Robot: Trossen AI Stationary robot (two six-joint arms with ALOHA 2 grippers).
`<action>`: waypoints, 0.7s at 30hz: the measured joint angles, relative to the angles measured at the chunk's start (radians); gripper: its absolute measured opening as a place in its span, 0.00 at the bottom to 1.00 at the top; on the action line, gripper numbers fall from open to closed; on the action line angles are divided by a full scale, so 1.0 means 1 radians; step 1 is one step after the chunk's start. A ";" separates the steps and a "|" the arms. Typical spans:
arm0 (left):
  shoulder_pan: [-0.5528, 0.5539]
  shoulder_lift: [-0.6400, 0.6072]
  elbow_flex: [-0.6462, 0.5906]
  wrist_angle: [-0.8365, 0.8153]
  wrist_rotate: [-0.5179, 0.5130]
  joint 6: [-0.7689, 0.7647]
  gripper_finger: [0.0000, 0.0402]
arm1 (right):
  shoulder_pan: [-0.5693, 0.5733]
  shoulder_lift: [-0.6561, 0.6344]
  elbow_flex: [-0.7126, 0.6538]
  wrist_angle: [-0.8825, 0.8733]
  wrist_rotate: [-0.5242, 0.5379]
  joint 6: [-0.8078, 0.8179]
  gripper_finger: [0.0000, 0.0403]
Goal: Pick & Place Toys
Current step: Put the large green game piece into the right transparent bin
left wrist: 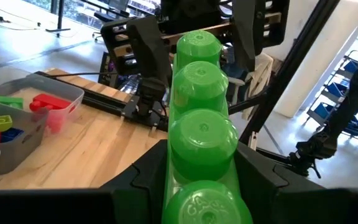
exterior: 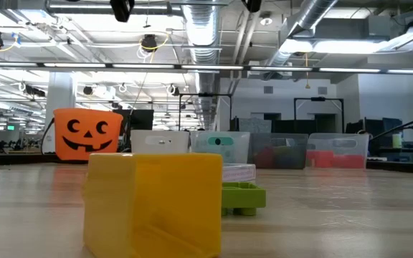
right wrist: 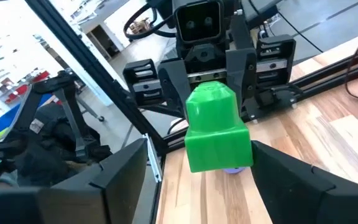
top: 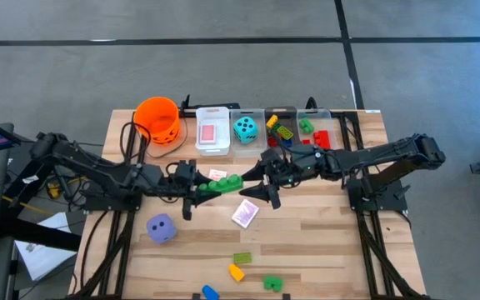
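High view: left gripper (top: 209, 189) clenched the long green brick (top: 224, 183); right gripper (top: 255, 179) jaws apparently released around its end.

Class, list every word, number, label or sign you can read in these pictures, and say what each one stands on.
No words or numbers can be read anywhere.
green brick: raised marks on its studs, too blurred to read.
orange bucket: a black pumpkin face, no lettering.
teal die: dark dots only, no numerals.
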 joint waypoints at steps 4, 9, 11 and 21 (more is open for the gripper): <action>0.017 0.000 0.000 0.000 0.027 -0.003 0.31 | 0.000 0.000 0.000 -0.002 0.004 0.002 0.67; 0.021 0.000 0.000 0.000 0.029 -0.008 0.31 | 0.000 0.000 0.000 -0.011 0.026 -0.013 0.67; 0.021 0.000 0.000 0.003 0.028 -0.010 0.31 | 0.000 0.000 0.000 -0.013 0.036 -0.030 0.67; 0.030 0.070 -0.001 0.112 0.030 -0.037 0.31 | 0.000 0.000 0.000 -0.024 0.061 -0.054 0.67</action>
